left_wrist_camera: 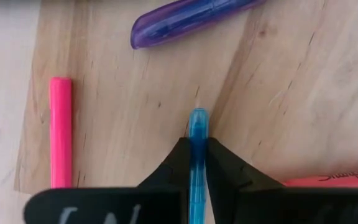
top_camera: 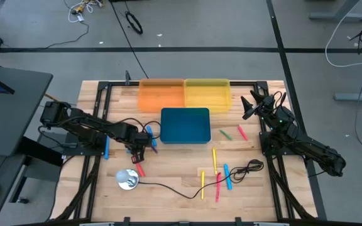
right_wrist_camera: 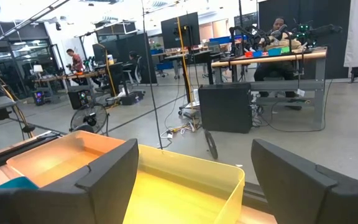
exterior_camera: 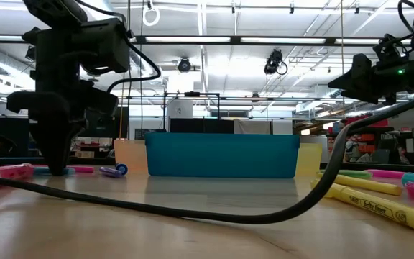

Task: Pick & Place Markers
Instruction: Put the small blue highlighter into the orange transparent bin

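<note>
left wrist view: left jaws clamp a blue marker, purple marker and pink marker beside; right jaws open.

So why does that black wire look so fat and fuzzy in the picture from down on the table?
In the low view the black cable lies very close to the lens, so it looms large and soft, and the yellow markers at the right edge blur too, while the blue bin farther back is sharper. In the high view the same cable looks thin.
</note>
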Available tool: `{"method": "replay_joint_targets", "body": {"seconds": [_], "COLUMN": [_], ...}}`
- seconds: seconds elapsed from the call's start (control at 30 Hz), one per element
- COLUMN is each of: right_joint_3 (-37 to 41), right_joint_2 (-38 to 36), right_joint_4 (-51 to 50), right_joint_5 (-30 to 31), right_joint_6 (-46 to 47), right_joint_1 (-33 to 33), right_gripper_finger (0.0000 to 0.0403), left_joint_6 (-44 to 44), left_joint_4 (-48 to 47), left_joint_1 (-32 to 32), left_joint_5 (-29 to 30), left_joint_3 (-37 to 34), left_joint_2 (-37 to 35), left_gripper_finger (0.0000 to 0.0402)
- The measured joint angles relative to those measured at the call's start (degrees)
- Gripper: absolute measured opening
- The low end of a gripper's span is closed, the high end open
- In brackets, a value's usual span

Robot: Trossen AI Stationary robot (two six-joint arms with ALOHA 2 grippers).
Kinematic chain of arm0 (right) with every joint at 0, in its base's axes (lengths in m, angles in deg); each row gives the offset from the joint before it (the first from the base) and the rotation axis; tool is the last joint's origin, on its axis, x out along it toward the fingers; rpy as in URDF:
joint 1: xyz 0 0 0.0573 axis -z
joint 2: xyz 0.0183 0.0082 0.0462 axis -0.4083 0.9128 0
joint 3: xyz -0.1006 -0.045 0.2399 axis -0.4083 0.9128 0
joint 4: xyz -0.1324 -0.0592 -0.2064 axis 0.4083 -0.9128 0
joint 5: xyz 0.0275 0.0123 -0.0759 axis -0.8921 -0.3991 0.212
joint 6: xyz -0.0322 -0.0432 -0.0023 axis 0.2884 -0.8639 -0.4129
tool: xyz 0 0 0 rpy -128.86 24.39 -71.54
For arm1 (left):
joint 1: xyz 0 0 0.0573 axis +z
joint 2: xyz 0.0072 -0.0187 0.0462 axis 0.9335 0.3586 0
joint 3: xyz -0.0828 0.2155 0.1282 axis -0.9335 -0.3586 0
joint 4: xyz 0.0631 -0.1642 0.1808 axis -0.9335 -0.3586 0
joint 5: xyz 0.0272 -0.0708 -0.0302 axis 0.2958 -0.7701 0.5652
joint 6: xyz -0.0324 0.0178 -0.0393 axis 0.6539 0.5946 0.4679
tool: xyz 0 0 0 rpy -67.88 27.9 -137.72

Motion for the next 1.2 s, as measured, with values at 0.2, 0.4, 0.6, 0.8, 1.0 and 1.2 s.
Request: {"method": "replay_joint_targets", "body": {"seconds": [0.2,0.4,0.6,0.8,1.0,1.2], "right_joint_3": [0.0,0.0,0.0,0.0,0.0,0.0], "right_joint_2": [0.0,0.0,0.0,0.0,0.0,0.0], "right_joint_4": [0.0,0.0,0.0,0.0,0.0,0.0], "right_joint_5": [0.0,0.0,0.0,0.0,0.0,0.0], "right_joint_6": [0.0,0.0,0.0,0.0,0.0,0.0], "right_joint_1": [0.0,0.0,0.0,0.0,0.0,0.0], "right_gripper_finger": [0.0314,0.0314,0.0314,0.0314,0.0314,0.0314], "left_joint_6": [1.4,2.1,3.4,4.8,8.7,15.3], "left_joint_4": [-4.3,-8.9,-16.0,-23.4,-30.6,-36.9], "left_joint_1": [1.4,3.4,6.1,8.2,9.4,9.3], "left_joint_5": [-0.1,-2.2,-4.3,-4.2,-3.2,-3.2], "left_joint_3": [3.4,7.5,13.5,21.4,28.6,32.6], "left_joint_2": [-2.3,-5.3,-7.1,-7.1,-7.1,-7.1], "left_gripper_finger": [0.0028,0.0028,0.0028,0.0028,0.0028,0.0028]}}
